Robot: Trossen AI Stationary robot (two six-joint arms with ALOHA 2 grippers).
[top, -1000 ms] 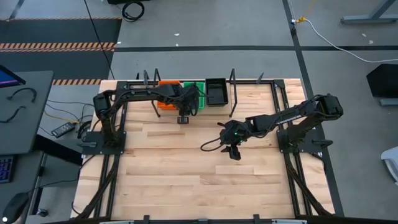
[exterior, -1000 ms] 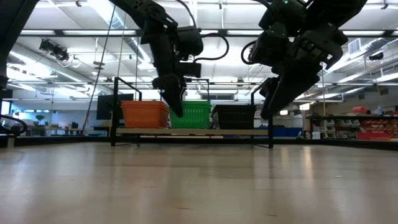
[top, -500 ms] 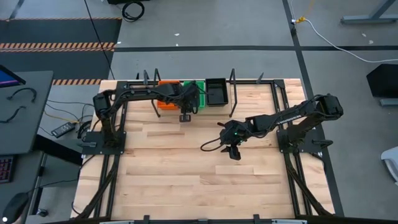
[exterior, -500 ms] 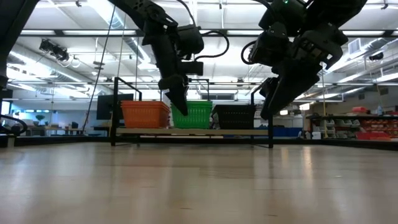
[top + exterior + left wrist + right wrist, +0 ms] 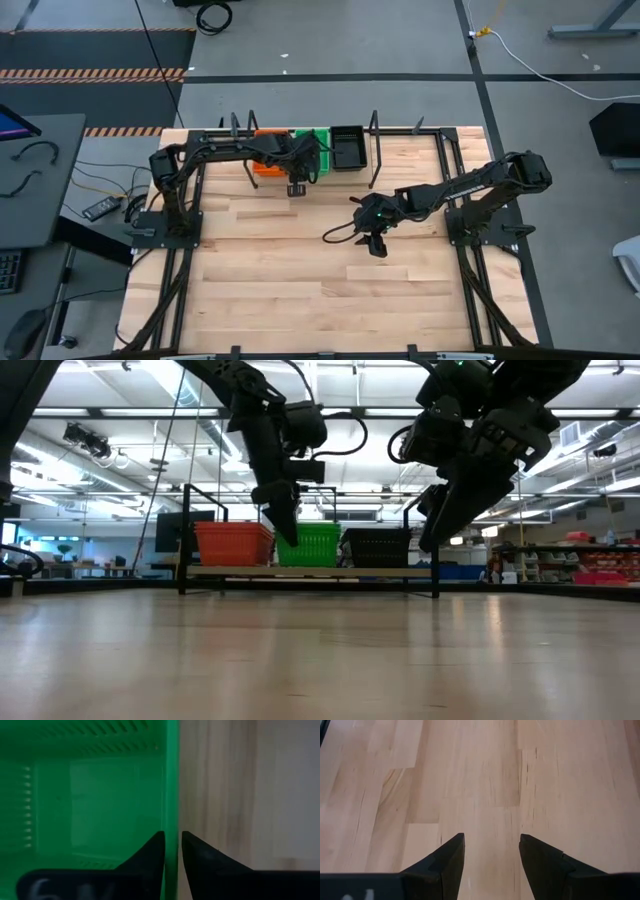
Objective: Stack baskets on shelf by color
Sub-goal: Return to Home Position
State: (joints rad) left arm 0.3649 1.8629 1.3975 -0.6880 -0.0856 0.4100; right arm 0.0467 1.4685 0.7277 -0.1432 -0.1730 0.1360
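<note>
On the shelf [image 5: 310,571] at the table's far edge, three baskets stand side by side on the board: orange [image 5: 233,543] on the left, green [image 5: 318,544] in the middle and black [image 5: 377,547] on the right. My left gripper [image 5: 172,845] reaches down at the green basket [image 5: 312,138] from its near side and is shut on its wall. My right gripper [image 5: 491,845] hangs open over bare table, right of the middle [image 5: 375,245], with nothing between its fingers. My left gripper pinches the green basket's near wall [image 5: 172,815] at its rim, one finger inside the basket and one outside. The fingers slant steeply down, coming from the table's left. In the low view the basket stands upright and level on the shelf board.
The shelf's thin black uprights [image 5: 374,150] rise beside the black basket and at its left end [image 5: 184,540]. Bare wooden table [image 5: 300,280] stretches from the shelf to the near edge. A black cable [image 5: 340,232] loops beside my right gripper.
</note>
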